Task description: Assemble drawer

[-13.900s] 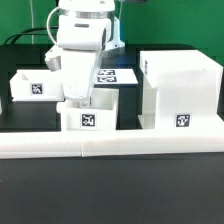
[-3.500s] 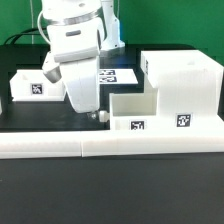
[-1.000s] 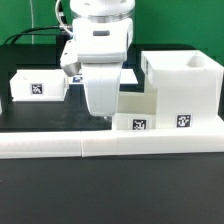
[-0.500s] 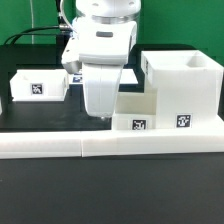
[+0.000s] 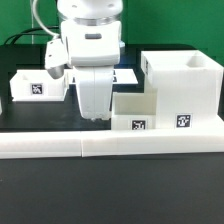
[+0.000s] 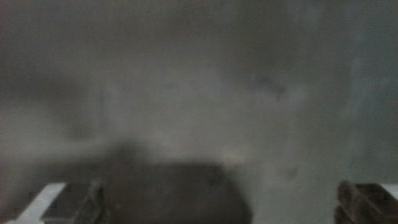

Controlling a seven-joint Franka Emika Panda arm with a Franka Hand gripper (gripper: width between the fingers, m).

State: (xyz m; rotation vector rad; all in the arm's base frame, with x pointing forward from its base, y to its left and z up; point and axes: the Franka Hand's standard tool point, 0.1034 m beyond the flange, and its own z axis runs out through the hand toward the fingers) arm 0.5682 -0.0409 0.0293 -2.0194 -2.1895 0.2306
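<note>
**Now: gripper down beside the nearer tray, jaws apart and empty**

Nearest the camera, a long white border bar runs across the front of the black desk, passing in front of the housing. The housing is a white hollow cube with its open side up. It stands just behind the bar toward the exterior view's right and shows a square tag low on its front wall.

One shallow tray sits against the housing on the exterior view's left side. Its tagged front wall is about level with the housing's front, and its rim is well below the housing's top.

The gripper hangs low over the desk on the side of that tray away from the housing, just beside the tray's outer wall. I cannot tell whether it touches the wall. The arm's white body rises straight above it.

The wrist view is a grey blur, but the two dark fingers show at opposite edges. They are spread wide with nothing between them.

Farther back, well apart from the housing on the exterior view's left, the second tray rests on the desk with its tag facing forward.

Behind the arm, level with the housing's back, a strip of the marker board shows.
</note>
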